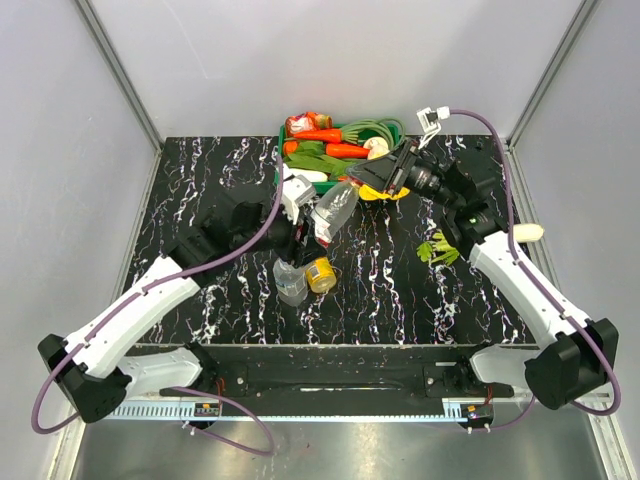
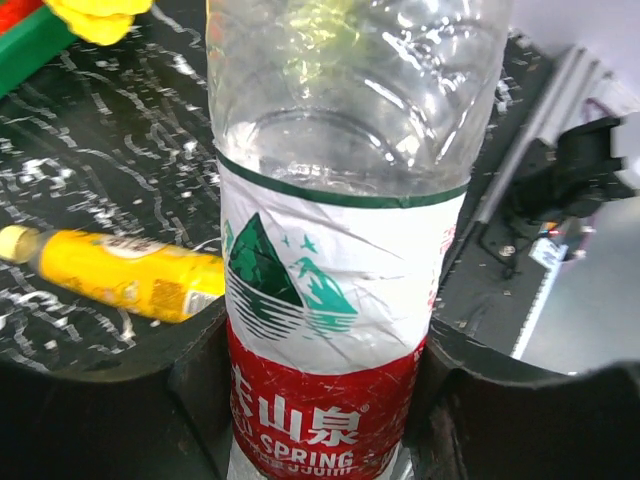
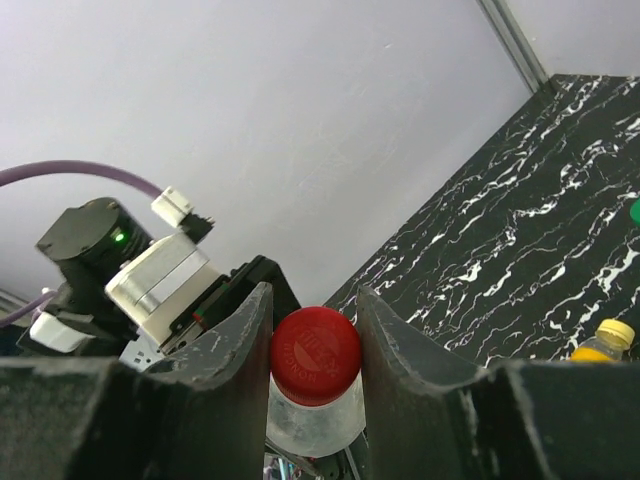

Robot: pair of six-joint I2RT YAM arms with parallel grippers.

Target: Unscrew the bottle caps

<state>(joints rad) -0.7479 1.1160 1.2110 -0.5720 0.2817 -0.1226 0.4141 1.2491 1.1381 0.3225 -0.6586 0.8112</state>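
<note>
Crinkled clear red-labelled bottle (image 2: 330, 300), clamped in the left pincer (image 2: 322, 400) near the bench's (image 1: 400, 290) far edge, right pincer (image 3: 312, 335) squeezing its round red cap (image 3: 316, 352)

- The clear bottle with the red label (image 2: 330, 300) fills the middle of the view, clamped at label height between the dark jaws of the left gripper (image 2: 325, 400).
- The orange-yellow juice bottle (image 2: 130, 275) lies on its side on the black marbled tabletop (image 2: 110, 150), with its yellow cap (image 2: 15, 242) on.
</note>
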